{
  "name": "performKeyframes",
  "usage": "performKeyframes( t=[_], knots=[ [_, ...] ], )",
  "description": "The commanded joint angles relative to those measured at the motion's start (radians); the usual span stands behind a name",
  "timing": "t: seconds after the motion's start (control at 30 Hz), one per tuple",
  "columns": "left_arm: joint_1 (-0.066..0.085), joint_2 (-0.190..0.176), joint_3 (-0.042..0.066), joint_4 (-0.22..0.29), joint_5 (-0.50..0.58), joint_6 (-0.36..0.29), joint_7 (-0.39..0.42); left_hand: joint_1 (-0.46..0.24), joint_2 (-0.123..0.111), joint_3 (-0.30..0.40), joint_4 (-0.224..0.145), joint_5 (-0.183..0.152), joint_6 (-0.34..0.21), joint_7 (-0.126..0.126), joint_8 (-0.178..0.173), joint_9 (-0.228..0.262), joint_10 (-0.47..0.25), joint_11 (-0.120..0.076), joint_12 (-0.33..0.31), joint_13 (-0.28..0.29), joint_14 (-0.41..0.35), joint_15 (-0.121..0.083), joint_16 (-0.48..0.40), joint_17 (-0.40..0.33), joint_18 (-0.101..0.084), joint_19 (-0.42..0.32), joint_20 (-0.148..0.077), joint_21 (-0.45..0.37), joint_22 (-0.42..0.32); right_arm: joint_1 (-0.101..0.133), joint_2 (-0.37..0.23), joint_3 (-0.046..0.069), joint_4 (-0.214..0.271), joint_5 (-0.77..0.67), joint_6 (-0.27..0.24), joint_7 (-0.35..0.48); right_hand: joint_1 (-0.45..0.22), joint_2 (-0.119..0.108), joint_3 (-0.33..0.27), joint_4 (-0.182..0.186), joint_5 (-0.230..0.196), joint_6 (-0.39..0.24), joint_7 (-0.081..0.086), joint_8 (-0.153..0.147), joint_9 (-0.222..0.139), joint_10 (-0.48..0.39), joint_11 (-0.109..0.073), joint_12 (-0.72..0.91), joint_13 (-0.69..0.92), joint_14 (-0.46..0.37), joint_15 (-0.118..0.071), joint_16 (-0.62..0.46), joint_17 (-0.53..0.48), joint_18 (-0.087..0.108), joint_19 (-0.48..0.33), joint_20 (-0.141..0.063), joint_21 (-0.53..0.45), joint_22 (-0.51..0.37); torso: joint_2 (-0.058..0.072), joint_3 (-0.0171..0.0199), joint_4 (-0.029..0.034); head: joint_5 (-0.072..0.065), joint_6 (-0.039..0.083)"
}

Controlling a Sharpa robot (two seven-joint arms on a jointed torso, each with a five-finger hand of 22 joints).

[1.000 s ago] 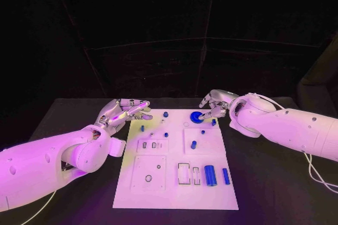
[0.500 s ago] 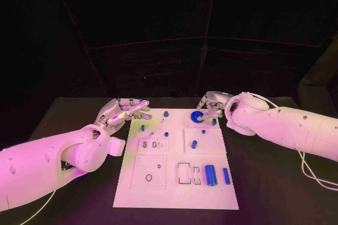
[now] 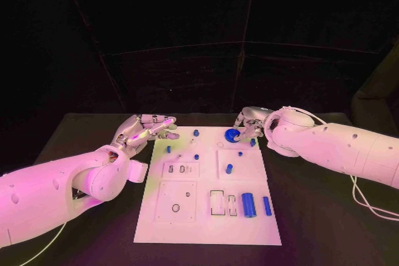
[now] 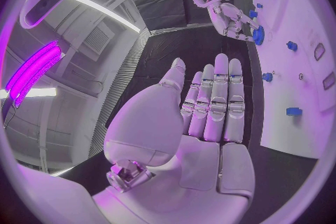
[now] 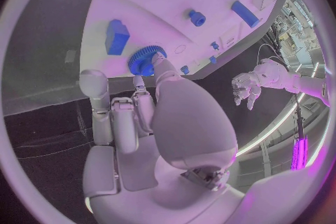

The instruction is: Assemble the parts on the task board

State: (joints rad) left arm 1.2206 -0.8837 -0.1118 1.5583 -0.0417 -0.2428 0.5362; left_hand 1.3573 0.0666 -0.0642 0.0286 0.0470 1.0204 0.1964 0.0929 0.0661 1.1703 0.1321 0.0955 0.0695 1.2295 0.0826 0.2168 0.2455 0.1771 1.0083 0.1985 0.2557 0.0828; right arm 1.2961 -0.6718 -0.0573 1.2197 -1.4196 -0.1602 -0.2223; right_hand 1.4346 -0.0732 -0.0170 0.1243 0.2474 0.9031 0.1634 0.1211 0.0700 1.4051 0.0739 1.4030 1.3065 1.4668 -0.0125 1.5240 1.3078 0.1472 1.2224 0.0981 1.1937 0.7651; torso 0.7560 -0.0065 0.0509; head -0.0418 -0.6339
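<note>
Right hand (image 3: pixel 248 125) pinches the round blue toothed gear (image 3: pixel 231 135) above the far edge of the white plastic task board (image 3: pixel 208 220). Left hand (image 3: pixel 146 129), just beside that edge, fingers apart, holds nothing. Judgement: keep the gear level, centre over its seat, lower slowly.

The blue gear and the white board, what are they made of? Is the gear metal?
The blue gear, pinched by the right hand, looks like matte plastic rather than metal: solid even blue, no gleam, crisp moulded teeth. The task board seems a smooth white plastic or painted plate, flat with cleanly cut slots; the pictures cannot settle which.
</note>
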Motion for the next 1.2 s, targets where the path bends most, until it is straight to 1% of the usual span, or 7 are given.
performKeyframes(
  t=[0.03,0.17,0.27,0.4,0.57,0.83,1.2],
  knots=[
    [0.001,0.001,0.001,0.000,0.001,0.010,0.004,-0.001,0.008,0.000,-0.005,0.002,0.005,0.001,-0.004,0.000,0.006,0.001,-0.006,-0.001,0.004,-0.002,-0.003,0.001,0.008,0.005,0.000,-0.005,-0.001,0.002,0.005,0.000,-0.001,-0.017,0.033,-0.007,0.008,0.005,0.004,-0.003,-0.005,0.011,-0.002,0.007,0.001,0.013,-0.001,0.011,0.018,0.080,0.008,0.005,0.135,-0.004,0.006,0.002,0.004,0.001,0.000,0.0008,-0.0006,0.001,-0.001],
    [0.001,0.001,0.001,-0.001,0.001,0.011,0.003,0.000,0.008,0.000,-0.006,0.002,0.005,0.001,-0.004,0.000,0.006,0.001,-0.007,-0.001,0.004,-0.002,-0.004,0.001,0.008,0.005,0.000,-0.006,-0.001,0.002,0.007,0.000,-0.002,-0.018,0.042,-0.007,0.009,0.011,0.009,-0.007,-0.011,0.024,-0.004,0.014,0.003,0.026,-0.002,0.026,0.039,0.080,0.007,0.006,0.136,-0.004,0.006,0.001,0.006,0.004,0.000,0.0008,0.0001,0.001,-0.003],
    [0.001,0.001,0.001,-0.001,0.001,0.010,0.003,0.000,0.008,0.000,-0.006,0.002,0.005,0.001,-0.004,0.000,0.006,0.001,-0.007,-0.001,0.004,-0.002,-0.004,0.001,0.008,0.005,0.000,-0.006,-0.001,0.002,0.008,0.000,-0.003,-0.018,0.046,-0.006,0.012,0.028,0.027,-0.016,-0.042,0.059,-0.011,0.028,0.005,0.041,-0.008,0.042,0.064,0.081,0.003,0.007,0.140,-0.005,0.009,-0.002,0.012,0.011,0.000,0.0006,-0.0002,0.000,-0.003],
    [0.001,0.000,0.001,-0.001,0.001,0.010,0.003,0.000,0.008,0.000,-0.006,0.002,0.005,0.001,-0.004,0.000,0.006,0.001,-0.007,-0.001,0.004,-0.002,-0.004,0.001,0.008,0.005,0.000,-0.006,-0.001,0.001,0.008,0.000,-0.002,-0.018,0.044,-0.006,0.008,0.031,0.031,-0.017,-0.046,0.067,-0.012,0.030,0.005,0.047,-0.009,0.048,0.074,0.081,0.002,0.008,0.142,-0.005,0.009,-0.003,0.013,0.013,0.000,0.0006,-0.0007,0.001,-0.003],
    [0.001,0.000,0.001,-0.001,0.001,0.010,0.002,0.000,0.008,0.000,-0.006,0.002,0.005,0.001,-0.004,0.000,0.006,0.001,-0.007,-0.001,0.004,-0.002,-0.004,0.001,0.008,0.005,0.000,-0.006,-0.001,0.001,0.008,0.000,0.000,-0.018,0.042,-0.008,-0.024,0.013,0.024,-0.009,-0.048,0.058,-0.012,0.019,-0.002,0.047,-0.009,0.048,0.076,0.081,0.002,0.009,0.146,-0.006,0.010,-0.004,0.016,0.016,0.000,0.0011,0.0014,-0.001,-0.004],
    [0.001,0.000,0.001,-0.003,0.001,0.010,0.001,0.000,0.008,0.000,-0.007,0.002,0.004,0.002,-0.005,0.000,0.005,0.002,-0.008,-0.001,0.004,-0.002,-0.005,0.002,0.007,0.005,0.000,-0.006,-0.002,0.001,0.009,0.000,0.005,-0.024,0.023,-0.011,-0.066,-0.011,0.015,0.008,-0.035,0.044,-0.009,0.007,-0.004,0.045,-0.006,0.048,0.076,0.083,0.004,0.013,0.156,-0.007,0.012,-0.003,0.021,0.021,0.000,0.0010,0.0013,-0.001,-0.004],
    [0.001,0.000,0.001,-0.004,0.001,0.011,0.000,0.001,0.008,0.000,-0.008,0.002,0.004,0.002,-0.006,0.000,0.005,0.002,-0.009,-0.001,0.003,-0.002,-0.005,0.002,0.007,0.005,0.000,-0.007,-0.002,0.001,0.012,0.000,0.013,-0.054,0.001,-0.012,-0.070,-0.015,0.017,0.010,-0.034,0.041,-0.008,0.005,-0.004,0.047,-0.005,0.049,0.080,0.085,0.004,0.015,0.164,-0.008,0.015,-0.002,0.024,0.028,0.000,0.0005,0.0016,-0.002,-0.005]
  ],
)
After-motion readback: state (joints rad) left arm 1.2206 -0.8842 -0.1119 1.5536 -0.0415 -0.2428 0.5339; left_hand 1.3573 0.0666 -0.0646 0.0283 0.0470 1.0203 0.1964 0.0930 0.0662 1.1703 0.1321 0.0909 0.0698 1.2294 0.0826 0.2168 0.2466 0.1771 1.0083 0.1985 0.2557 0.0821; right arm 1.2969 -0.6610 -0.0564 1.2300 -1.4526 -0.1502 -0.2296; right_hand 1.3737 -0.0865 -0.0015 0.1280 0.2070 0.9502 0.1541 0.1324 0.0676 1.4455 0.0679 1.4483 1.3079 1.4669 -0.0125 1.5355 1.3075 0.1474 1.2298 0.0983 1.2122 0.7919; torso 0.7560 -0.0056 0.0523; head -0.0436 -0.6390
